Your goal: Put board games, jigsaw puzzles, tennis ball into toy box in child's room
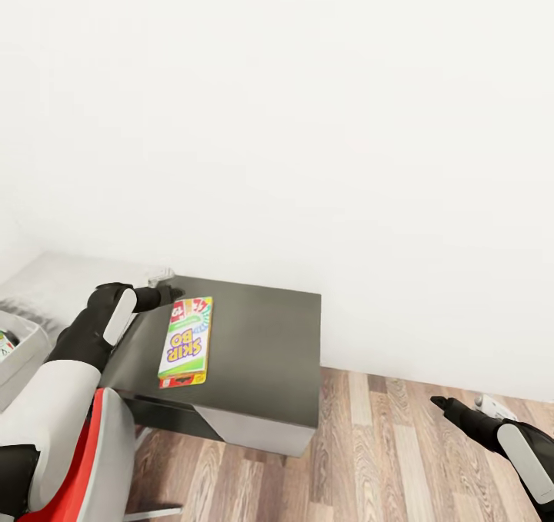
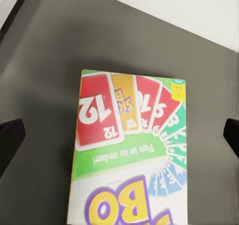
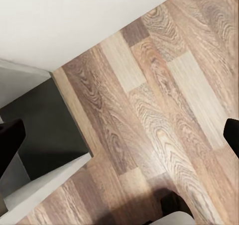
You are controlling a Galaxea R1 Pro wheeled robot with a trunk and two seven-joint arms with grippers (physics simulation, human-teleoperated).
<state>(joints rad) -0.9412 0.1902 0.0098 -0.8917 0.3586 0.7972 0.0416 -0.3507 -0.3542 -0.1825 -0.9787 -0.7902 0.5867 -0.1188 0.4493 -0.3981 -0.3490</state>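
- So I'm parked by the low dark grey-topped cabinet [image 1: 261,345] against the white wall [image 1: 308,122], and one board game [image 1: 186,341] (the white-red-yellow Skip-Bo box) is lying flat on it, along the left edge with one short end near the front edge.
- My left gripper [image 1: 171,292] hovers over the far short end of the box, near the cabinet's back-left corner. In the left wrist view the jaws are spread wide, one tip at each side, with the box [image 2: 132,145] between and below them. Not touching it as far as I can tell.
- My right gripper [image 1: 440,403] hangs out over the wood floor [image 1: 369,460], well clear of the cabinet. Jaws look wide open, holding nothing.
- Step in hand, I reckon: picking this game up.
- Next move: drop lower, close across the narrow width of the box, lift. It's thin and flat, so getting a fingertip under the edge could be fiddly.
- A light-grey bin wall [image 1: 19,353] peeks in at the far left, probably the toy box, so it's a short carry.
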